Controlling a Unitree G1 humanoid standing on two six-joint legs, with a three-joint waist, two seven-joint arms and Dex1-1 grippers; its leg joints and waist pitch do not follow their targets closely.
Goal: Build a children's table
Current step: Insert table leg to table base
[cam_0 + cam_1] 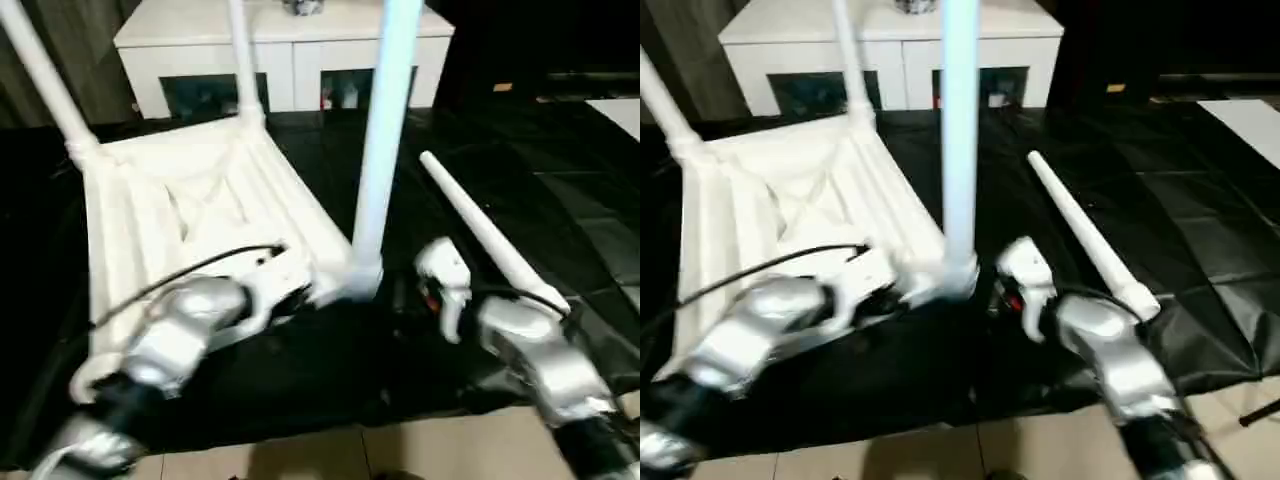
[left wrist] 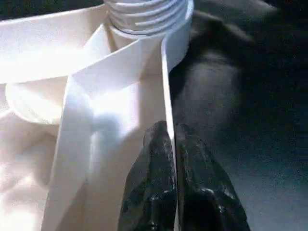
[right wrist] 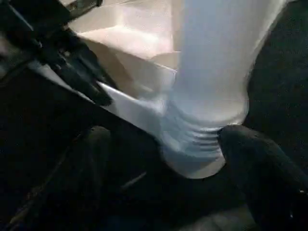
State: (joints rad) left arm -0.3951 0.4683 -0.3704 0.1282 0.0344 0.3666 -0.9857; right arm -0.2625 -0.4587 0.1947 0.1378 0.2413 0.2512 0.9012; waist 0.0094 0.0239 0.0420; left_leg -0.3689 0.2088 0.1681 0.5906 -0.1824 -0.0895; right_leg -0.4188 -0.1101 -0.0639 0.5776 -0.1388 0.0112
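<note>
Our left gripper (image 2: 171, 159) pinches its two black fingers onto the thin smooth rim of the table top (image 1: 190, 215), which lies upside down on the glossy black sheet (image 1: 560, 190), ribbed underside up. Three round legs stand in its corner sockets; the nearest leg (image 1: 385, 130) shows threaded rings at its base. Our right gripper (image 3: 159, 159) straddles that base, fingers apart. A fourth leg (image 1: 490, 235), tapered, lies loose to the right.
</note>
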